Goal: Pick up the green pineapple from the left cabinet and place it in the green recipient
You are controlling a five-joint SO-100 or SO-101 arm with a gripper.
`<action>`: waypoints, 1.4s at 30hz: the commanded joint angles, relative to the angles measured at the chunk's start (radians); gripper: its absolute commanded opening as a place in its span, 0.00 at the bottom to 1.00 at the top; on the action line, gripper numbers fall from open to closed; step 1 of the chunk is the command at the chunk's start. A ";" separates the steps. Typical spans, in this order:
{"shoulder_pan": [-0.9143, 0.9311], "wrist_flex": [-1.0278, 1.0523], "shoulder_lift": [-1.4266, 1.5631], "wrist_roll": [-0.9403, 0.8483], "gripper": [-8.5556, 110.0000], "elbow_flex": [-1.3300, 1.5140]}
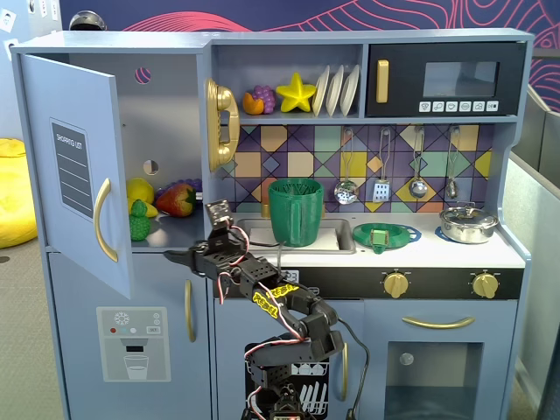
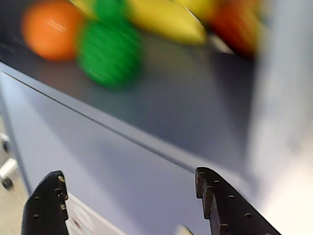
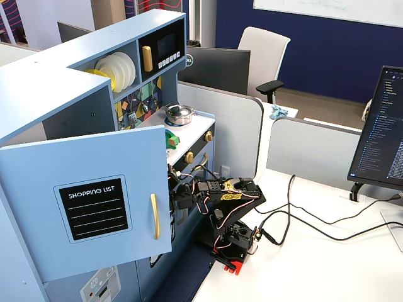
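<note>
Fingertips [image 2: 49, 193] spread apart and empty at six o'clock, our gripper [image 2: 129, 205] sees the green pineapple [image 2: 110, 51] at eleven o'clock, well apart.

We see a white office chair [image 3: 264, 53] against a dark blue wall [image 3: 315, 56], grey partitions [image 3: 236, 119], and a monitor [image 3: 382, 135].

An office: behind the pincer [image 3: 175, 189] stands a toy kitchen [image 3: 56, 69], while partitions [image 3: 236, 126], a swivel chair [image 3: 261, 53] and a monitor [image 3: 381, 135] lie beyond it.
</note>
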 commanded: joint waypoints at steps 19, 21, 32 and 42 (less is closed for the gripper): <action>0.031 -0.382 -0.402 0.021 0.32 -0.242; 0.026 -0.382 -0.442 0.015 0.32 -0.288; -0.009 -0.420 -0.692 -0.023 0.31 -0.485; -0.043 -0.457 -0.881 -0.012 0.33 -0.672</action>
